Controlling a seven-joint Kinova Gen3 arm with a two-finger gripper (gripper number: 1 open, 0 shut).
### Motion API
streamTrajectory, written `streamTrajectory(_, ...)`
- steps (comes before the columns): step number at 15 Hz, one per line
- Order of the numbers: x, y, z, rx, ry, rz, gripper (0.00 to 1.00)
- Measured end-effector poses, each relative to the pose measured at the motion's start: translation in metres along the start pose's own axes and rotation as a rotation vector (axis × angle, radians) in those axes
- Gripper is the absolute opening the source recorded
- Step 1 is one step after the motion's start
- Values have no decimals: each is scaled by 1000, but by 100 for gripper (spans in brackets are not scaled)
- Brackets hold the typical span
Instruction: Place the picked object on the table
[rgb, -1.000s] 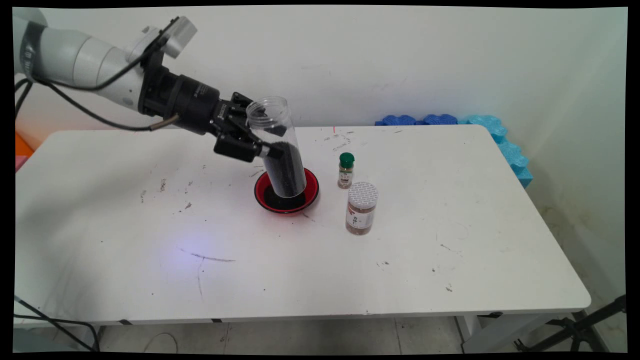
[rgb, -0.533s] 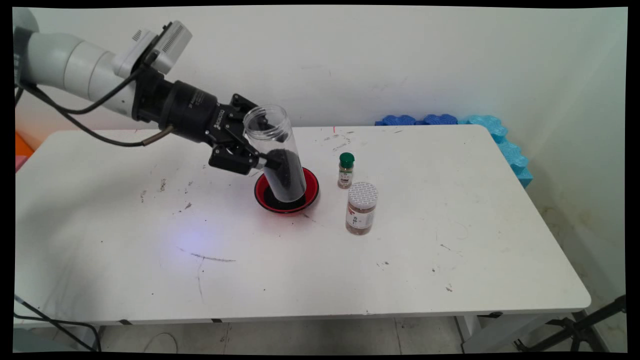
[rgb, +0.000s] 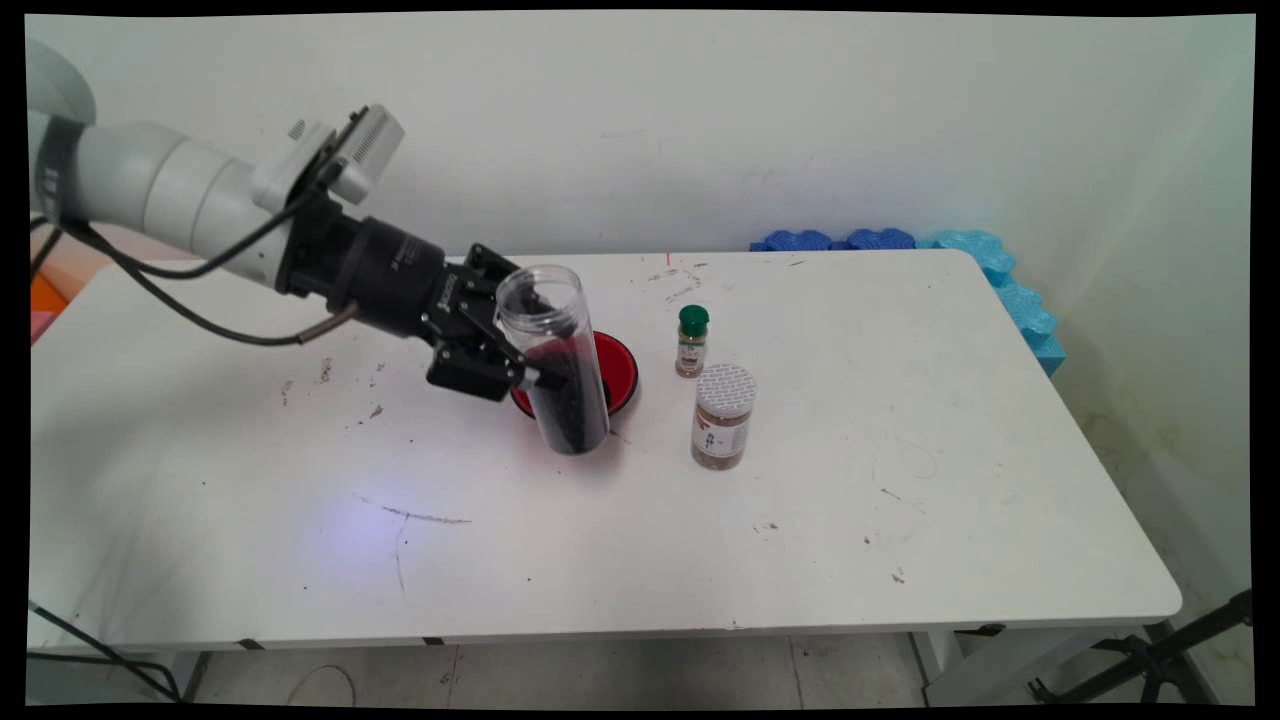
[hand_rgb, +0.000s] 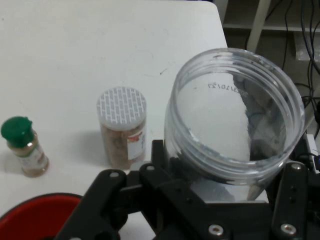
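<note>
My gripper (rgb: 520, 355) is shut on a clear open-topped plastic jar (rgb: 555, 355) whose lower part holds dark grains. The jar leans a little, its mouth up and toward the arm, its base low over the table just in front of a red bowl (rgb: 615, 365). In the hand view the jar's open mouth (hand_rgb: 235, 110) fills the right half between the black linkage, and the red bowl's rim (hand_rgb: 35, 215) shows at the bottom left.
A small bottle with a green cap (rgb: 692, 340) (hand_rgb: 22, 145) stands right of the bowl. A wider jar with a white patterned lid (rgb: 722, 415) (hand_rgb: 122, 125) holding brown powder stands nearer the front. Blue foam pieces (rgb: 900, 240) lie behind the table's far right corner.
The arm has dropped and drawn toward the near side, carrying the jar from over the red bowl to just in front of it. The bowl's far inside is now uncovered.
</note>
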Motion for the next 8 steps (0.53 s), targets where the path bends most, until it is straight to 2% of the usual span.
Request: streamTrajectory(8, -25, 10, 26, 10, -20, -80, 0)
